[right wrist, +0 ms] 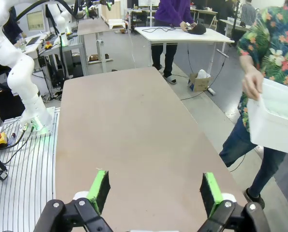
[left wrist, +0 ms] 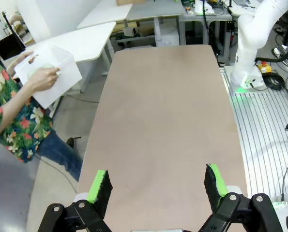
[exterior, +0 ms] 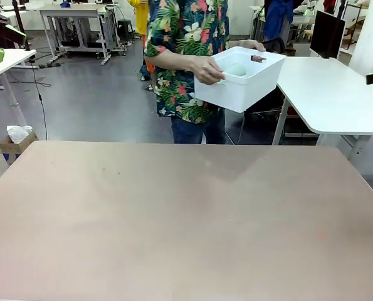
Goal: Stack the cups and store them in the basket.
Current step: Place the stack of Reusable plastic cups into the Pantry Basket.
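**Basket held off the table by the person, cup inside; both grippers wide and empty**

- Basket (exterior: pixel 242 84): white plastic bin, in the air beyond the far table edge, tilted toward the robot. Person's hand (exterior: pixel 208 69) grips the near rim; the other hand is at the far rim. Not touching the table.
- Cups: one pale mint cup (exterior: pixel 237 69) shows inside the basket, lying low against the wall. Whether it is a single cup or a nested stack can't be told.
- Left gripper (left wrist: pixel 158 191): jaws spread wide, nothing between the green pads, hovering above the near end of the table (left wrist: pixel 168 121).
- Right gripper (right wrist: pixel 156 191): same, wide open, empty, above the table, with the basket (right wrist: pixel 274 121) off to the side past the table edge.

Handling, as judgement:
- Cups look light, thin-walled, matte plastic, stiff enough but likely to flex under a hard squeeze. Tapered, so a side grip could slide; pinching the rim wall, one finger inside and one outside, is the likely better hold.
- Basket is rigid and light but much wider than either jaw span. Only rim or handle slot would be graspable.

Around:
- Tabletop bare, nothing obstructing either arm.
- The person stands at the far edge with hands on the basket, so any reach there risks contact with them.
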You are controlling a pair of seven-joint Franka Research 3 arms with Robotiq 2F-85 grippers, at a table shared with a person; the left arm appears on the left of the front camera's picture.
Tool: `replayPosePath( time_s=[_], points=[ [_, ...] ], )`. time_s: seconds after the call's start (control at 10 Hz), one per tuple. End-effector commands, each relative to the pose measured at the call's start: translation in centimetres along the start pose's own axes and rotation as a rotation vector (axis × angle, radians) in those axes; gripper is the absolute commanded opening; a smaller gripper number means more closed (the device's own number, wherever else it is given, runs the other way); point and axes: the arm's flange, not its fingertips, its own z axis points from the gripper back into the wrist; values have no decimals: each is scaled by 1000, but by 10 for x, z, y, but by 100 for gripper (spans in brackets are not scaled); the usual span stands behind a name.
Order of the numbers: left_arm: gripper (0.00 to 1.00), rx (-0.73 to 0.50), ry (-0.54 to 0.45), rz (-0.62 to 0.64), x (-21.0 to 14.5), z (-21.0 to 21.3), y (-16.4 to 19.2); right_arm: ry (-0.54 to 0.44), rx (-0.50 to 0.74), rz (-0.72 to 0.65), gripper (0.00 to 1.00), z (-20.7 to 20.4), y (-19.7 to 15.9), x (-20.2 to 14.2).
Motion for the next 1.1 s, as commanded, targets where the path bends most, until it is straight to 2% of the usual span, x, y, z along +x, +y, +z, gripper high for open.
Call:
replayPosePath(
  time_s=[0.0,1.0],
  points=[
    [100,-10,6,-3,2,1,-1,-26,-2,0,100,0,-2,4],
    [100,-10,6,-3,2,1,-1,-26,-2,0,100,0,-2,4]
  ],
)
